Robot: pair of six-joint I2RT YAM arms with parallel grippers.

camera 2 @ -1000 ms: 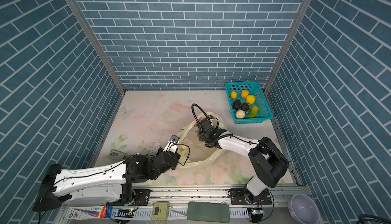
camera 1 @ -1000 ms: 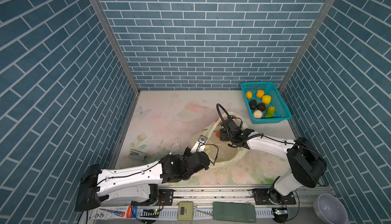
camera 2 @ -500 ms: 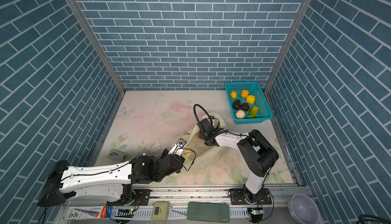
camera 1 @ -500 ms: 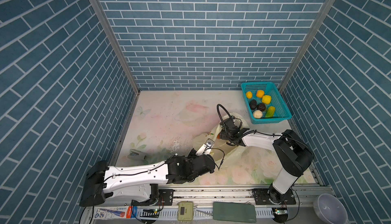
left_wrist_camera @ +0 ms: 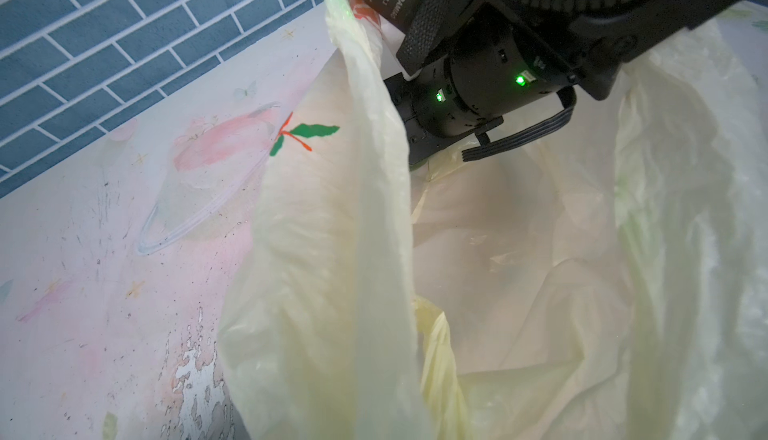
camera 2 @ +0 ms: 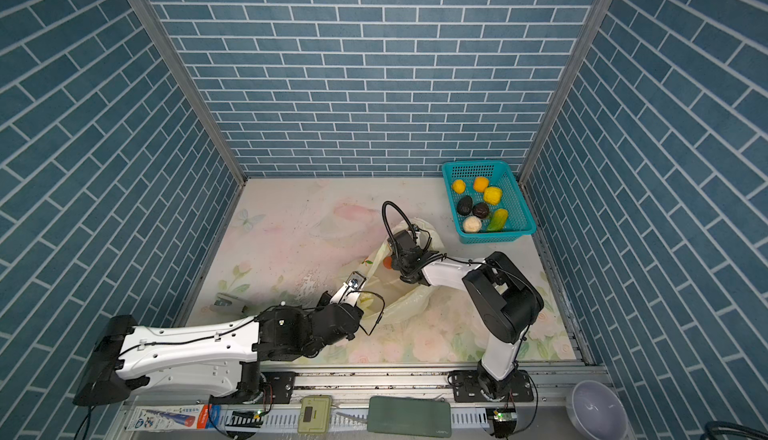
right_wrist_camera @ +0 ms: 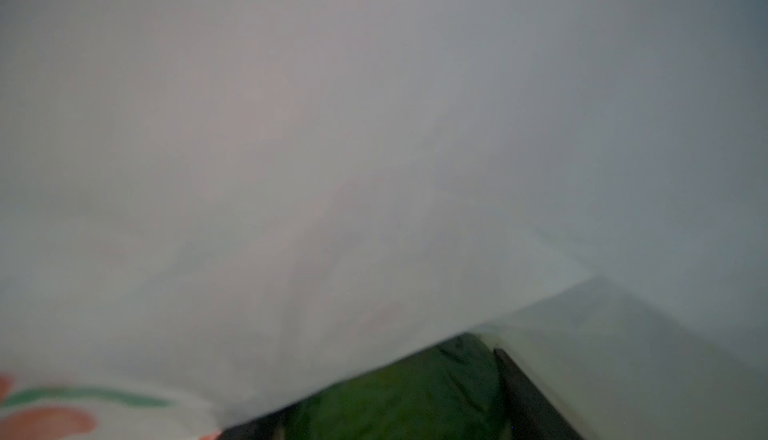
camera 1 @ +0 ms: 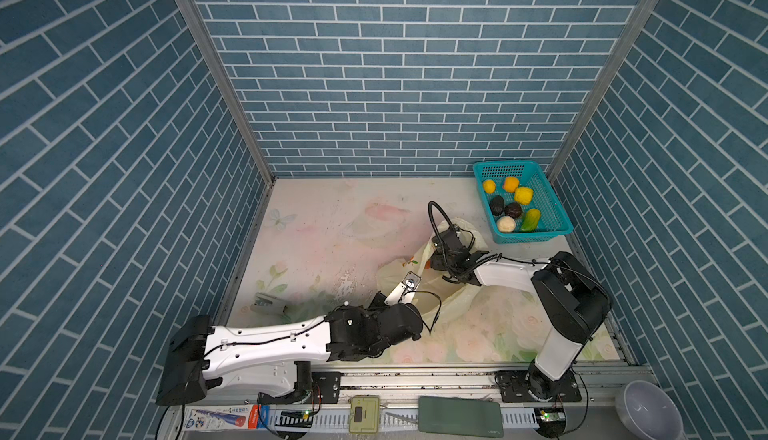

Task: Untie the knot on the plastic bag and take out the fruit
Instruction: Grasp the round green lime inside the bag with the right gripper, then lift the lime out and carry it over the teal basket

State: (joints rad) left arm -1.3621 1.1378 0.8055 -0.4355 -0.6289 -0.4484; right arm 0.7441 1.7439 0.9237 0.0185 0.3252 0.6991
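Fingers (right_wrist_camera: pixel 528 408) beside one fruit (right_wrist_camera: pixel 395 392); basket (camera 1: pixel 511 164): seven

Tabletop (camera 1: pixel 332 225): flat surface under a pale cover printed with pink flowers, green leaves and a butterfly. There is a worn patch (camera 1: pixel 345 282) of flaked print near the front middle.

Lying directly on it:
- Plastic bag (camera 1: pixel 392 270): pale yellow and crumpled, right of centre toward the front, seen in both top views.
- Basket (camera 1: pixel 528 237): teal and perforated, in the far right corner, holding seven pieces of fruit (camera 1: pixel 505 224).
- Small grey object (camera 1: pixel 266 303): near the front left edge, too small to identify.
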